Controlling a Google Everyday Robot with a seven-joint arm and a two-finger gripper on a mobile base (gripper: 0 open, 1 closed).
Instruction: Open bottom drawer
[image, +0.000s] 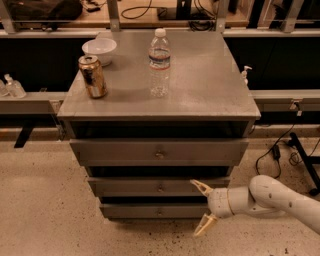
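Camera view shows a grey cabinet (160, 95) with three drawers stacked in its front. The bottom drawer (150, 211) is the lowest, just above the floor (45, 200), with a small round knob (160, 211) at the centre of its flat front.

**Gripper state.** The gripper (194, 208) comes in from the right on a white arm (280, 197) and sits level with the right end of the bottom drawer's front. Its fingers are spread wide apart, one above the other, and hold nothing. The upper fingertip lies across the front of the middle drawer (150, 187); the lower fingertip hangs below the bottom drawer's lower edge. Whether either finger touches the cabinet cannot be determined. The knob is to the left of the gripper, apart from it and not between the fingers.

**Task progress.** The bottom drawer looks shut: none of its inside shows and its front sits back under the middle drawer. No part of the opening appears done. By judgement, the approach is under way. Still to do:

1. Bring the gripper left to the knob.
2. Close the fingers on the knob or hook the front.
3. Pull the drawer out towards the camera.

**Other items.** A can (93, 76), a bottle (159, 62) and a bowl (99, 50) stand on the cabinet, well apart from the gripper.
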